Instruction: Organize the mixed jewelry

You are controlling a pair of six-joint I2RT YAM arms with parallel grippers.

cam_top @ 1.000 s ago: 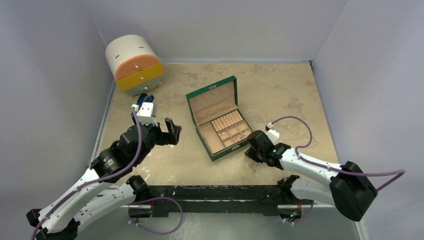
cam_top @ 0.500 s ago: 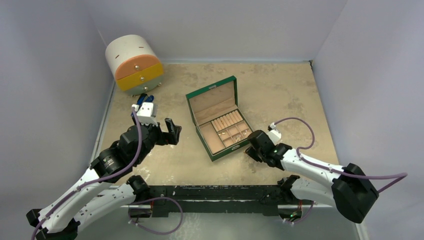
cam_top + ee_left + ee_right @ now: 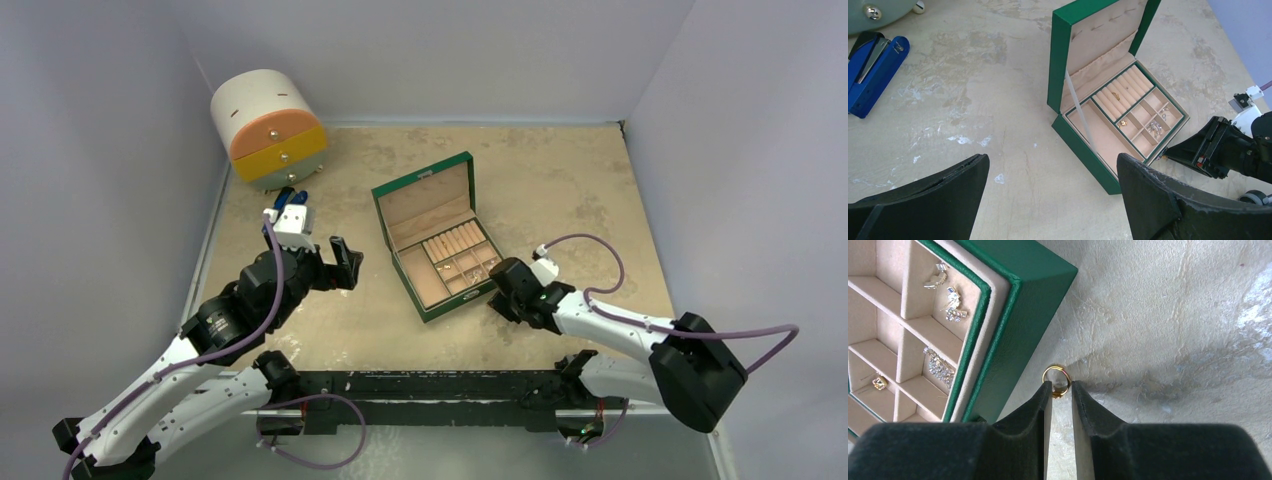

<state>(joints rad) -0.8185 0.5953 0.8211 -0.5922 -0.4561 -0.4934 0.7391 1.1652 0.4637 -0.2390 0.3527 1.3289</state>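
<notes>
Right hand closes in on a small gold ring, low over the mottled desk, beside the green jewellery box near the desk's near edge. Smooth metal for a slim hold: lift slowly toward the padded beige ring rolls. Left hand gapes open.

Thin gold ring, plain band, on the desk at the tips of the right gripper, just beside the outer wall of the green box. Inside the box, in small beige compartments by that wall: sparkly silver earrings lying loose, then a glittering silver cluster, then a tiny gold piece. Farther in, a second gold ring tucked among the ring rolls.
</notes>
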